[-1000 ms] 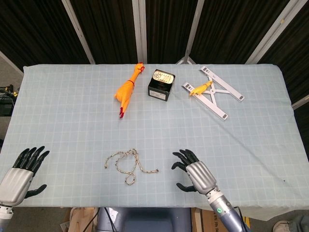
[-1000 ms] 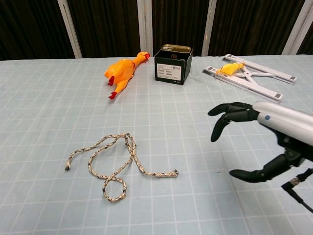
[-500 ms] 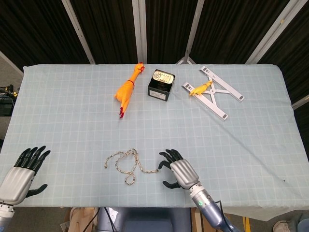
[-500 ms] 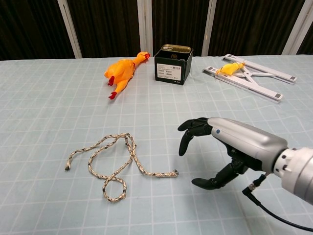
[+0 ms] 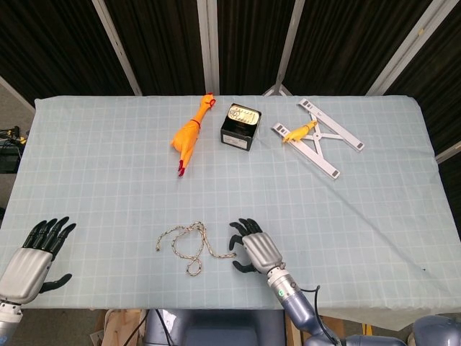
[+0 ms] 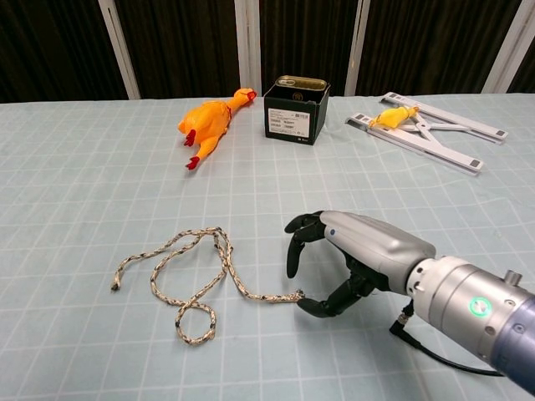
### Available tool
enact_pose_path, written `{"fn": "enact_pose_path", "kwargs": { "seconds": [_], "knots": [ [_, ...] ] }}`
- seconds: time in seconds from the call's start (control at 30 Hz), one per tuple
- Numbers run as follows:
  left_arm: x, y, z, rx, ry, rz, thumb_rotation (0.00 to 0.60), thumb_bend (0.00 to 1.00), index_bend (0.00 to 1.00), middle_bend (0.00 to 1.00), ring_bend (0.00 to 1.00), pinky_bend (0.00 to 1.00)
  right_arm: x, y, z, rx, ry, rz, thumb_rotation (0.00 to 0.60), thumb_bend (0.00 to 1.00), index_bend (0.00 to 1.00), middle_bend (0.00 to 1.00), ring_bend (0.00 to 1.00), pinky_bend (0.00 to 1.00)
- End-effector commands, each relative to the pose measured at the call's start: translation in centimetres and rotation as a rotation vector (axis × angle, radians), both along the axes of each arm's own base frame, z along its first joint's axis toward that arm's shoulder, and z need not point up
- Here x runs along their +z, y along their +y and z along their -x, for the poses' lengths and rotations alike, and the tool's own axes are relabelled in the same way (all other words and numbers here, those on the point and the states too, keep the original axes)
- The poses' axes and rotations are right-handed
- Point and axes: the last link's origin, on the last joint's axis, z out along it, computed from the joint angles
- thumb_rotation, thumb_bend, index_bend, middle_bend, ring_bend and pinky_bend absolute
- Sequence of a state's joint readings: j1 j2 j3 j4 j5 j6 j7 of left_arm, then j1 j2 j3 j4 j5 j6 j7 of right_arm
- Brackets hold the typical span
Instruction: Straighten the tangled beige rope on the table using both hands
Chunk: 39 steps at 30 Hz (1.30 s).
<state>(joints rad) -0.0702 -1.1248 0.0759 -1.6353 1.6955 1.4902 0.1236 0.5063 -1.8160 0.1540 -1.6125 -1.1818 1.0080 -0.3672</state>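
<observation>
We see the beige rope looped on the near table, its right end just left of our right hand, fingers spread, holding nothing; left hand far off, also empty

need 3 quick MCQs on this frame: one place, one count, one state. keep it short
1. Where is the right hand?
A. at the rope's right end
B. over the black box
C. by the rubber chicken

2. How many orange-yellow chicken toys are on the table?
A. one
B. two
C. three

3. What state is the beige rope in?
A. straight
B. looped and tangled
C. lifted off the table

Key: A, its fingers arch over the rope end; B, a large rubber chicken lies left of the black box and a small chicken toy lies on the white stand; B, it lies in loops on the cloth.
</observation>
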Motion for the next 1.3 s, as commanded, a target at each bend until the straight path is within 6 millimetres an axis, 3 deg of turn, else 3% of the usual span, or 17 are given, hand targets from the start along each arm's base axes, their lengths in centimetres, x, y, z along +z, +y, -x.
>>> {"fn": "enact_pose_path", "kwargs": {
  "seconds": [0.03,1.3],
  "knots": [
    [0.0,0.1,0.0,0.002,-0.002,0.001,0.6,0.0,0.0,0.0,0.0,0.0,-0.4,-0.4,-0.3,-0.01,0.001,0.003,0.6,0.33,0.49,0.16,0.0,0.0],
    [-0.1,0.3,0.0,0.007,-0.01,0.003,0.6,0.01,0.0,0.0,0.0,0.0,-2.4,0.4,-0.9,-0.075,-0.011,0.005,0.6,0.34,0.53,0.18,0.0,0.0]
  ]
}}
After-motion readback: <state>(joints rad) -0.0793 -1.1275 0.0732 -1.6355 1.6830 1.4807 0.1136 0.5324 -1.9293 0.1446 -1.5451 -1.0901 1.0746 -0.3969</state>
